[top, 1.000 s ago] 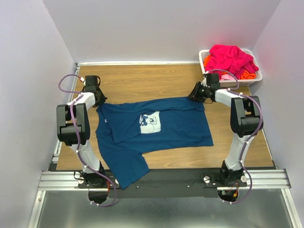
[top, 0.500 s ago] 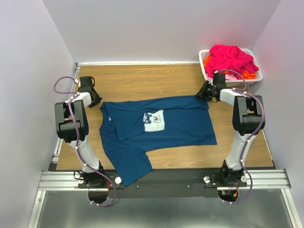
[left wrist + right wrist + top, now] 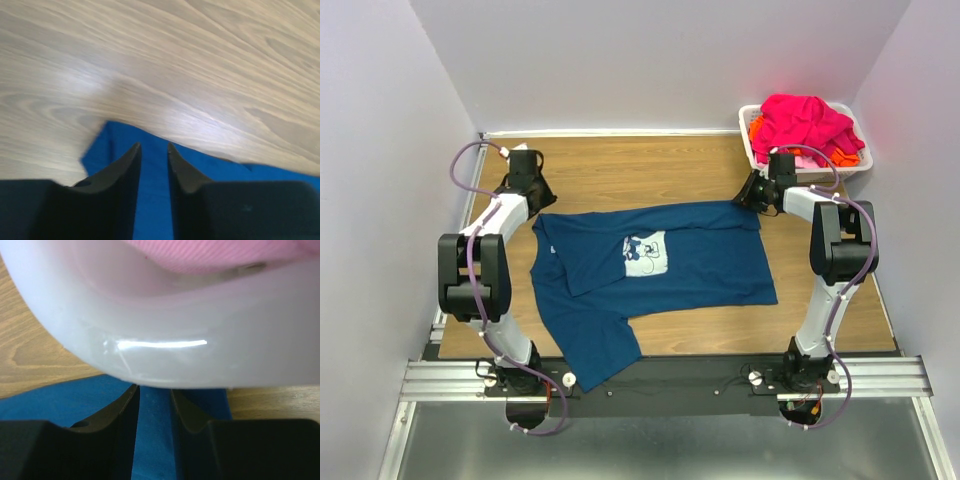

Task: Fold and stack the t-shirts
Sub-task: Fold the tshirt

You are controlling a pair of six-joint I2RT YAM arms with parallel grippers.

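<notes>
While the teal-blue t-shirt [image 3: 700,265] lies spread print-up on the table [image 3: 620,170], I judge the step to be flattening it before folding; both far corners want a low, even outward pull, with no dragging; the white basket [image 3: 752,128] of pink t-shirts [image 3: 805,120] stands just beyond my right gripper [image 3: 154,389] at the far-right corner; my left gripper [image 3: 153,146] sits over the far-left corner; both jaws are narrow, blue cloth showing in each slit; whether pinched I cannot tell.

Dark teal-blue t-shirt [image 3: 660,265] shifted toward the right edge of the counter [image 3: 640,170]; right claw [image 3: 755,196] moved with it; left claw [image 3: 539,203] swung toward the left edge, then back inward.
</notes>
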